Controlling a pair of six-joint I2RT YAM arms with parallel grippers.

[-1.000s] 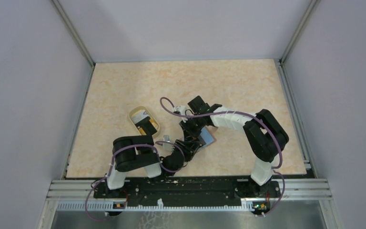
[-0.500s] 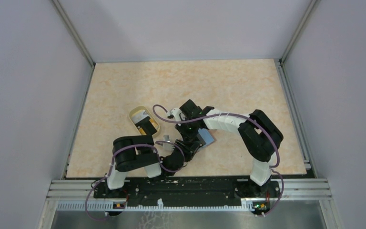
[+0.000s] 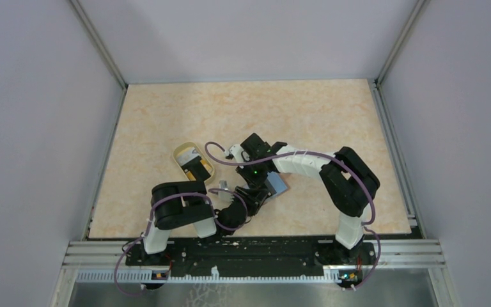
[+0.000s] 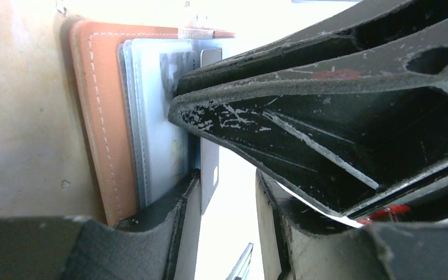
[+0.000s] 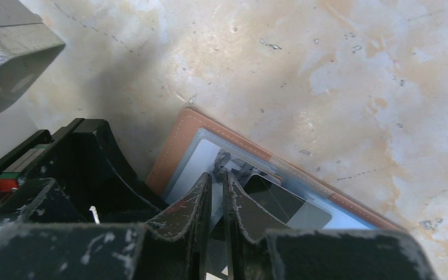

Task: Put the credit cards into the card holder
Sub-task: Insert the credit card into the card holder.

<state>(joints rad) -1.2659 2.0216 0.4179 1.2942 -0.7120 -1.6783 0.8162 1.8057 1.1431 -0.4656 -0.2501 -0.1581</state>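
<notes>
The card holder [image 3: 280,185] lies open on the table, reddish-brown outside [image 4: 102,116] and light blue inside [image 5: 181,146]. A grey credit card [image 5: 291,207] sits partly in its pocket, seen as a narrow strip in the left wrist view. My right gripper [image 5: 217,184] points down onto the lining beside that card. Its jaws show only a thin slit with nothing clearly in it. My left gripper [image 4: 227,178] is half open at the holder's near edge, one finger [image 4: 175,210] resting on the lining. More cards [image 3: 197,173], black, white and orange-yellow, lie in the tray.
A translucent yellowish tray [image 3: 193,163] lies left of the two grippers. The right gripper's fingers [image 4: 303,116] fill the upper right of the left wrist view, close over the left gripper. Metal rails and grey walls border the table [image 3: 307,109].
The right arm came down a little over the card holder, shifting and turning slightly, and is still moving. The left arm has not moved.
</notes>
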